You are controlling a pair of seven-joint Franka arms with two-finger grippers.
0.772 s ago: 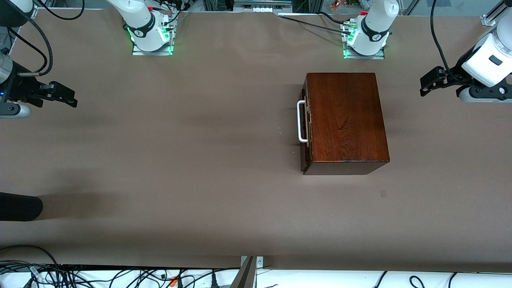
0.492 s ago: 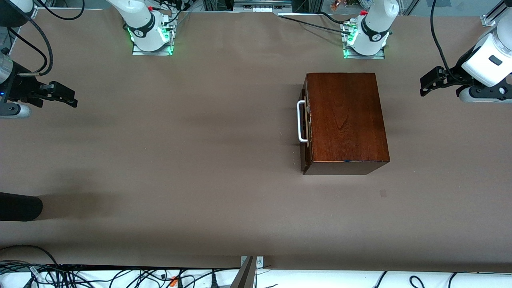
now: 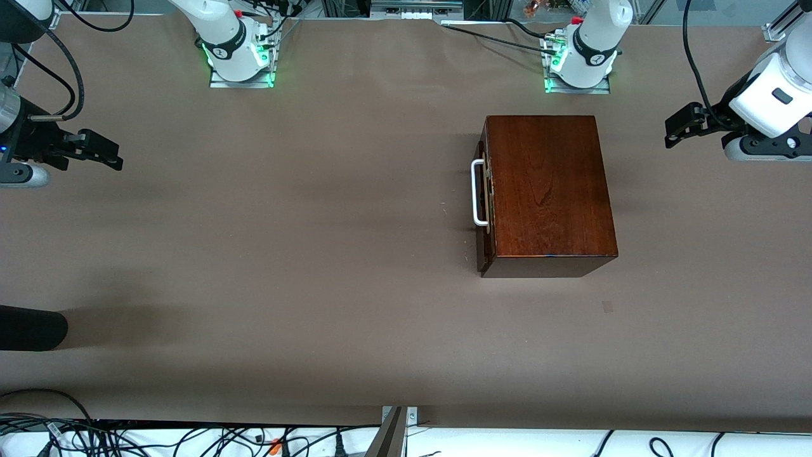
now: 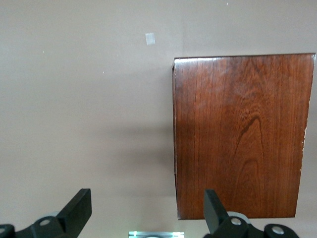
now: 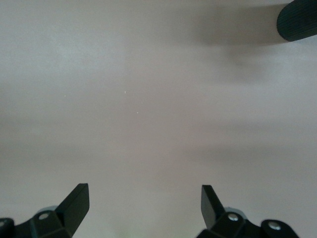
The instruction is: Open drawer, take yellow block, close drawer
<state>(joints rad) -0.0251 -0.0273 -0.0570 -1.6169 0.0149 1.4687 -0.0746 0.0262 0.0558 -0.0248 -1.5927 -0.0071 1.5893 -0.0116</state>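
Left gripper (image 3: 674, 130) and right gripper (image 3: 108, 151) hover (fingers spread) above the table ends.

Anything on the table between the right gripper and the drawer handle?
Nothing visible: bare table lies between the open right gripper, at its end, and the white handle of the shut drawer.

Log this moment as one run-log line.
drawer: shut | yellow block: unseen | left end effector: open, beside box | right end effector: open, waiting
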